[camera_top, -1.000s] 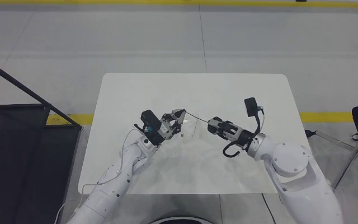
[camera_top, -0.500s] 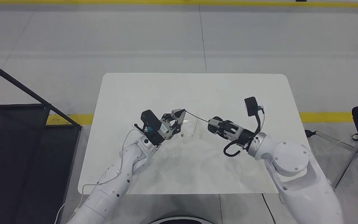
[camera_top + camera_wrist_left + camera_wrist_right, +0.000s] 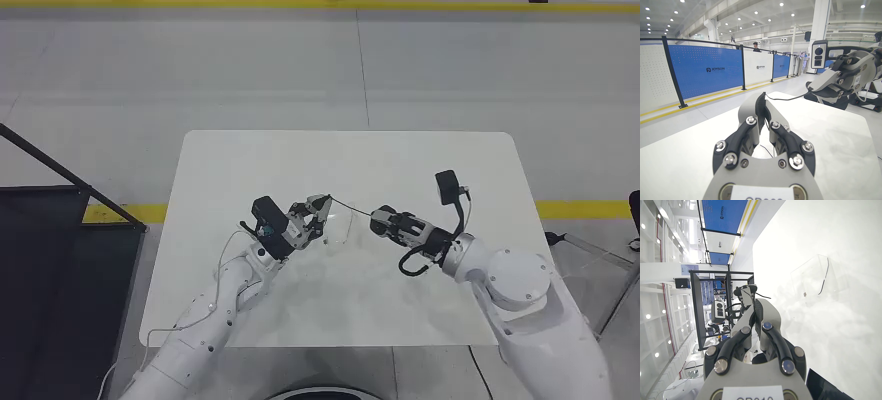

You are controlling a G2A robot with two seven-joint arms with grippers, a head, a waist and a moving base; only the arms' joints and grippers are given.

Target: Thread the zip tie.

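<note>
We hold the thin black plastic zip tie (image 3: 349, 208) in the air between our two claws, above the middle of the white rectangular worktop (image 3: 250, 170)
Our left claw (image 3: 321, 206) is pressed together on one end of the tie and our right claw (image 3: 376, 217) is pinched on the other, and the strand spans the gap between them, slightly bowed; beneath that gap a clear square plastic sheet (image 3: 810, 275) lies on the worktop, and a second black strip (image 3: 824, 280) lies within its outline
</note>
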